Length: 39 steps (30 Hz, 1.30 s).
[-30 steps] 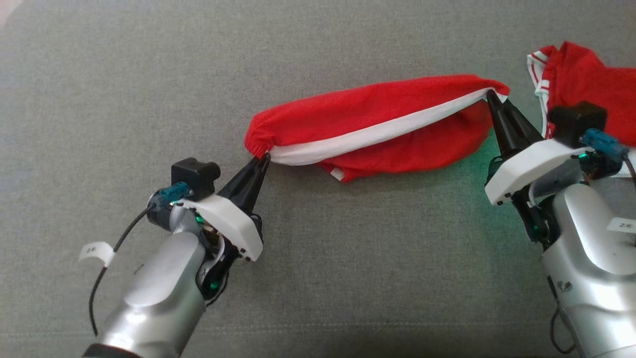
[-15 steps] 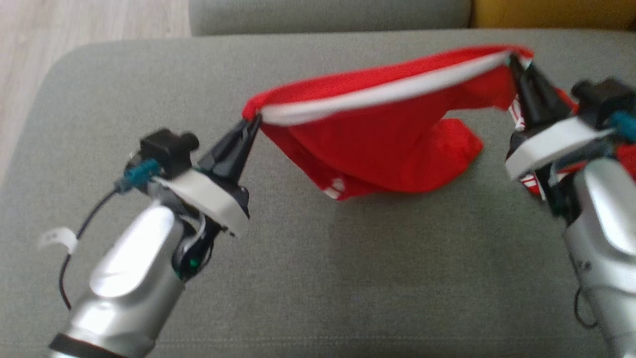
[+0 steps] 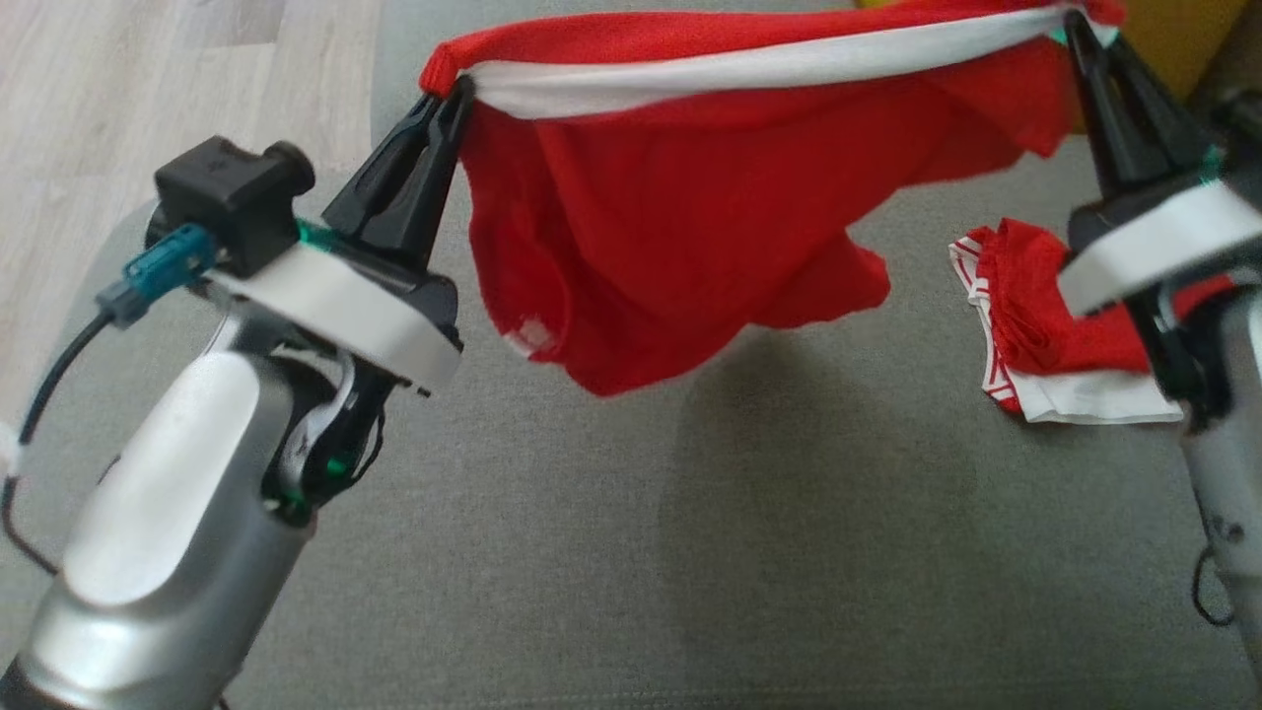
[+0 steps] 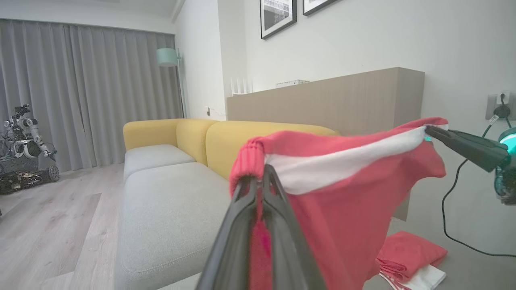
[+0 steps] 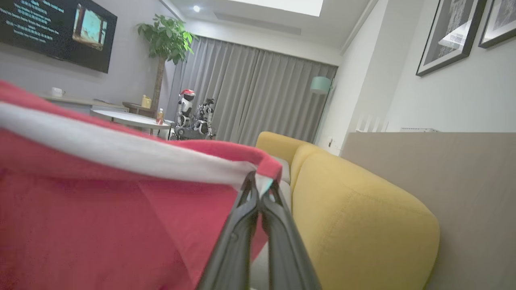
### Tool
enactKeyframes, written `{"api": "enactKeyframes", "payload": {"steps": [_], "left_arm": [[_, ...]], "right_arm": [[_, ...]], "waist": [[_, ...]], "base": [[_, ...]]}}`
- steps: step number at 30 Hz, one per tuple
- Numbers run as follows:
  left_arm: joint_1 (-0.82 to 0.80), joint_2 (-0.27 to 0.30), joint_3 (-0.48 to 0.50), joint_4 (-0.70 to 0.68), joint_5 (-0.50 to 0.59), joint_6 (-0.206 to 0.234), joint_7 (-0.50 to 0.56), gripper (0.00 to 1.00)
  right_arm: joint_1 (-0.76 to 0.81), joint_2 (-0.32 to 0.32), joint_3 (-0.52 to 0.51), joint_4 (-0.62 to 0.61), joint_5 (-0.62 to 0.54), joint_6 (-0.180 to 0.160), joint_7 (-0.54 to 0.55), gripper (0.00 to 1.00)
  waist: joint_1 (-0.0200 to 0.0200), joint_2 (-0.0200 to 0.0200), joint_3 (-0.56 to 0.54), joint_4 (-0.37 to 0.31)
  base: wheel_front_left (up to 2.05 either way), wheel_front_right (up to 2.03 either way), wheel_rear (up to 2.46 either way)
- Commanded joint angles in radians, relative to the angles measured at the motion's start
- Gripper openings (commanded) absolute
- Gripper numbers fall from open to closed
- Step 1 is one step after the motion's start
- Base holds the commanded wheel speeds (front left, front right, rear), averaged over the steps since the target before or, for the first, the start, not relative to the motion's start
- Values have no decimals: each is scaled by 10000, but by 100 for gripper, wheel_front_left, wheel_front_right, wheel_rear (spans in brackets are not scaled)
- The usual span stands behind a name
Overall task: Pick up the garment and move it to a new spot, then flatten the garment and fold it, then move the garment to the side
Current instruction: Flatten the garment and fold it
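Grey sofa cushion [image 3: 690,552] underneath — red garment [image 3: 670,256] w/ white band hangs above it, stretched btwn L gripper [image 3: 455,91] pinched on its left end & R gripper [image 3: 1070,25] pinched on right end — folded red-white cloth [image 3: 1025,325] lies near R arm.

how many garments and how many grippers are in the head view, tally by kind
garments: 2 (held garment, lying garment)
grippers: 2 (left gripper, right gripper, each shut on the held garment)
total: 4
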Motion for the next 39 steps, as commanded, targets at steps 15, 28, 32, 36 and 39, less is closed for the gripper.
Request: {"api": "enactKeyframes", "payload": {"steps": [15, 28, 32, 36, 39], "left_arm": [[-4317, 676, 891, 1558, -110, -559, 1636, 0], [-7735, -359, 789, 6189, 750, -1375, -1312, 0], [-7044, -541, 160, 6959, 898, -1658, -1724, 0], [-6235, -646, -409, 7400, 950, -1796, -1929, 0], [-5338, -713, -973, 7688, 964, -1859, -2078, 0]], "right_arm": [[-4340, -465, 1222, 362, 553, -9, 1442, 0], [-7827, 1010, 1407, 5585, -239, -9, -1708, 0], [-7149, 1181, 1917, 6731, -35, -9, -2136, 0], [-6517, 1227, 2364, 7450, 268, -9, -2287, 0], [-5844, 1164, 2897, 8033, 626, -9, -2313, 0]], "waist": [[0, 0, 3260, -57], [0, 0, 4780, 407], [0, 0, 4723, 548], [0, 0, 4549, 652], [0, 0, 4291, 743]], "base": [[0, 0, 0], [0, 0, 0], [0, 0, 0], [0, 0, 0], [0, 0, 0]]}}
